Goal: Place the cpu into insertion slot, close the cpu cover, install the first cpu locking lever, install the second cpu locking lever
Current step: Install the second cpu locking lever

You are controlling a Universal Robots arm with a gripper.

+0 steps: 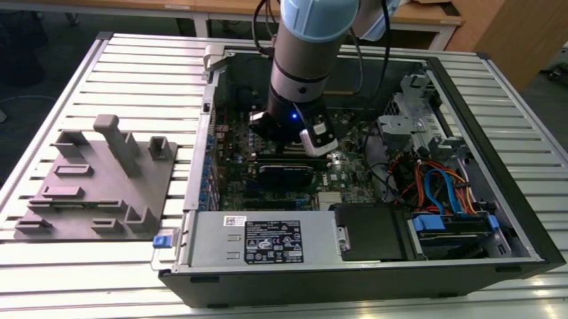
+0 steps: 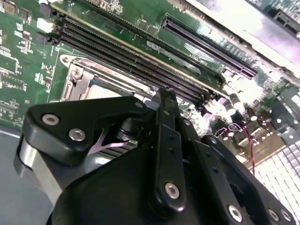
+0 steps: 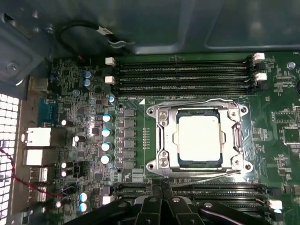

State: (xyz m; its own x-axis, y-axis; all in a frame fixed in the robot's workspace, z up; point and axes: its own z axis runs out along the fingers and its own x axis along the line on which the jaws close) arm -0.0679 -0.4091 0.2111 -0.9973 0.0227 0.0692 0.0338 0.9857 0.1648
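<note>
In the first wrist view the cpu (image 3: 199,139) lies flat in the insertion slot (image 3: 234,140), its pale metal top facing up. The cpu cover (image 3: 165,140) is down around it as a silver frame. Thin wire levers run along two sides of the socket, one (image 3: 187,102) by the far memory slots and one (image 3: 213,176) by the near ones. My gripper (image 3: 161,190) hovers just beside the socket over the near memory slots, shut with nothing in it. The second wrist view has the gripper (image 2: 165,96) above the socket's edge (image 2: 93,84). In the exterior view the arm reaches down into the open computer case (image 1: 286,143).
Long black memory slots (image 3: 183,75) flank the socket on both sides. A grey fixture block (image 1: 98,186) stands on the table at the exterior view's left. The power supply (image 1: 266,240) and a drive cage with blue and orange cables (image 1: 443,193) fill the case's near side.
</note>
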